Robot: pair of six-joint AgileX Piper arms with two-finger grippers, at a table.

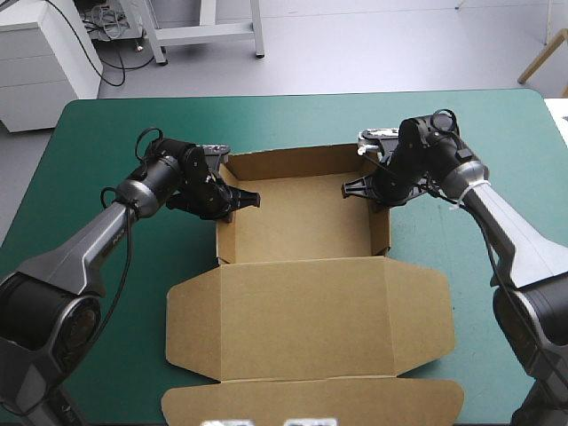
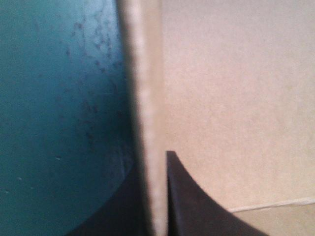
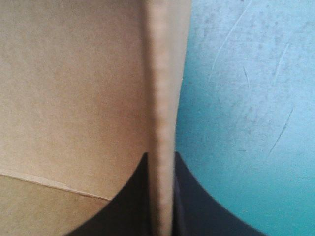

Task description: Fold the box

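My left jaws pinch box (image 1: 302,222) left wall (image 2: 147,98), right jaws right wall (image 3: 165,98); lid (image 1: 306,319) flat toward me, equidistant.

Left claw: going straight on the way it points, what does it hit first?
The left claw is shut on the box wall, so that wall comes first. Past it, likely the box floor and the table; depth is unclear.
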